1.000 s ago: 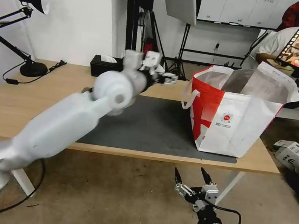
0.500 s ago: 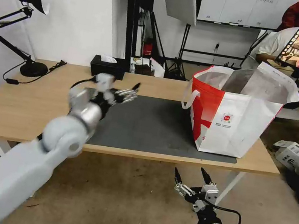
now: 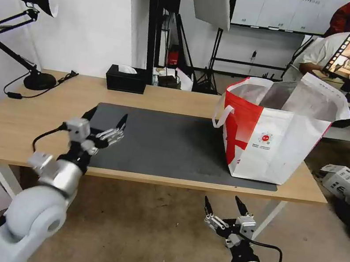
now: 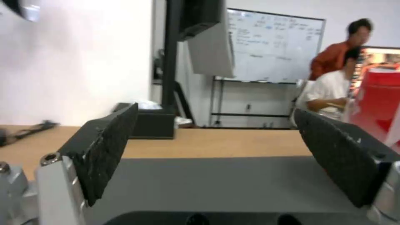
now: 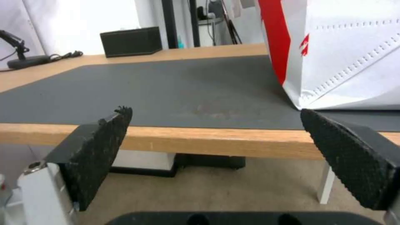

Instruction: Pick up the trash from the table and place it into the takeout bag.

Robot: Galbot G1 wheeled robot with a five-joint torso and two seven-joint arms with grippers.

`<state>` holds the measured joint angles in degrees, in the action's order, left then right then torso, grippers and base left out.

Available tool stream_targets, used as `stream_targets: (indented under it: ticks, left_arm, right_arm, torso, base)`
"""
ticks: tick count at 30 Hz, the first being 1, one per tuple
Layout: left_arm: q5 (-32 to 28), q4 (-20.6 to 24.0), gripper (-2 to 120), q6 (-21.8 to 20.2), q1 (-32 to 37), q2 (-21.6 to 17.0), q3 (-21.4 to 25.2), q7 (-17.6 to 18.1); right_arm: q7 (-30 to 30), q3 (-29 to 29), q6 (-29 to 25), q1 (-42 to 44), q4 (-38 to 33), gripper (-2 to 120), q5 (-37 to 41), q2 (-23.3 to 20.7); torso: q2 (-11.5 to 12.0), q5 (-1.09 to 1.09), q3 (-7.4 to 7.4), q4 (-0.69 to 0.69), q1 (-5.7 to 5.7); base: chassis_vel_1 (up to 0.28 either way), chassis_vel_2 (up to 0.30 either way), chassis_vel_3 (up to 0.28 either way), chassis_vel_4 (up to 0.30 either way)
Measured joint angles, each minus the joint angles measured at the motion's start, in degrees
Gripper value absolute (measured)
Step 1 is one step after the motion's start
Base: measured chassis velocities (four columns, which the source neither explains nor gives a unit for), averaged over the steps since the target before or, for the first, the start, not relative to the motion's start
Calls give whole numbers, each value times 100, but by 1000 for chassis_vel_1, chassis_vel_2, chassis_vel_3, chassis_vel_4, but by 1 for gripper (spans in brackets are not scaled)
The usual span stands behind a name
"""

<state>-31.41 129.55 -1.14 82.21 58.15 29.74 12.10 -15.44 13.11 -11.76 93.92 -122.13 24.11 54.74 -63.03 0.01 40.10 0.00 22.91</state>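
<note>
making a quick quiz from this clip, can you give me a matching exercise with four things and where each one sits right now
Things:
1. takeout bag
2. left gripper
3. right gripper
4. black tissue box

Places:
A. below the table's front edge, open
B. far edge of the table
C. standing on the mat's right end
D. over the mat's near left corner, open

Pairs: 1-C, 2-D, 3-A, 4-B

Light: bright, even indoor light over my table (image 3: 15, 122).
Shadows: soft, faint by the bag (image 3: 273, 134).
Blur: my left wrist view is smeared and soft.
Edges: head view bows outward.
</note>
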Motion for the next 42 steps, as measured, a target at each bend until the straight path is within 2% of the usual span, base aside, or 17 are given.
stream_targets:
  ticks: [5,15,26,42]
  left_arm:
    - [298,87,100,268,661,371,428,-284]
    - [836,121,100,597,1508,970,628,-654]
    - [958,52,100,771,1959,1121,770,-750]
    - [1187,42,100,650,2195,1382,605,-745]
  right_arm:
    - [0,0,0,0,0,100,0,0]
    - [0,0,0,0,0,100,0,0]
    - [0,0,0,0,0,100,0,0]
    - [0,0,0,0,0,100,0,0]
  torso:
    - [0,-1,0,1,0]
    - [0,0,0,0,1]
    - [1,0,0,0,1]
    - [1,-1,1,0,1]
  base:
    - [0,0,0,0]
    - [0,0,0,0]
    - [0,0,0,0]
    - [0,0,0,0]
